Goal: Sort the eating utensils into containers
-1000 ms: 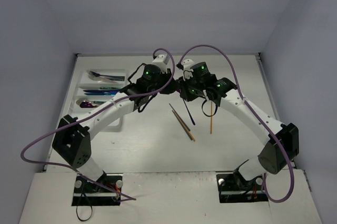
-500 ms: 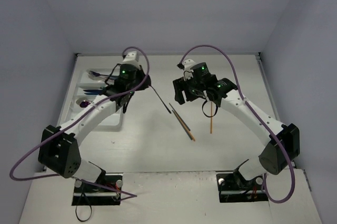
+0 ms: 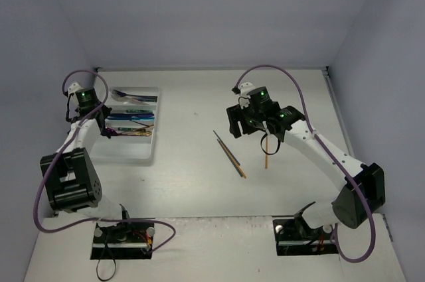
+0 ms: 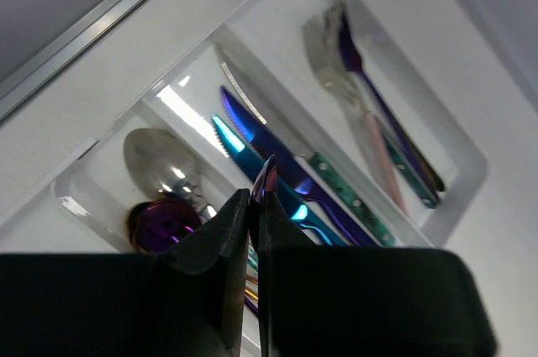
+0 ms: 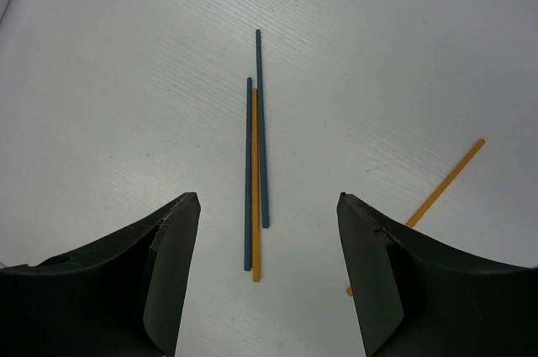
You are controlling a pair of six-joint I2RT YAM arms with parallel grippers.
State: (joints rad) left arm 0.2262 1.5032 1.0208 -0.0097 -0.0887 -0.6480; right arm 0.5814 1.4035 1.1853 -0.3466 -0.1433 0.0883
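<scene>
Purple-tinted shiny metal utensil tip (image 4: 266, 174) sticks out from the left gripper (image 4: 252, 199), pinched between its closed jaws above the white plastic cutlery tray (image 3: 136, 150). Teal and blue knives (image 4: 252, 130) lie in the tray's middle compartment. Right gripper (image 5: 267, 199) hangs with jaws apart, holding nothing, over thin blue and orange sticks (image 5: 255, 181) on the white table (image 5: 101, 80).

I see a white tray (image 3: 126, 151) on my white desk (image 5: 126, 55). It shows blue knives (image 4: 277, 151), a teal-speckled handle (image 4: 349, 197), a silver spoon (image 4: 155, 155), a purple spoon (image 4: 164, 227), a pink fork handle (image 4: 378, 155) and a purple fork handle (image 4: 382, 107). There is also a purple-tipped utensil (image 4: 266, 179). The desk shows two slate-blue sticks (image 5: 261, 139) and two orange sticks (image 5: 255, 206).
</scene>
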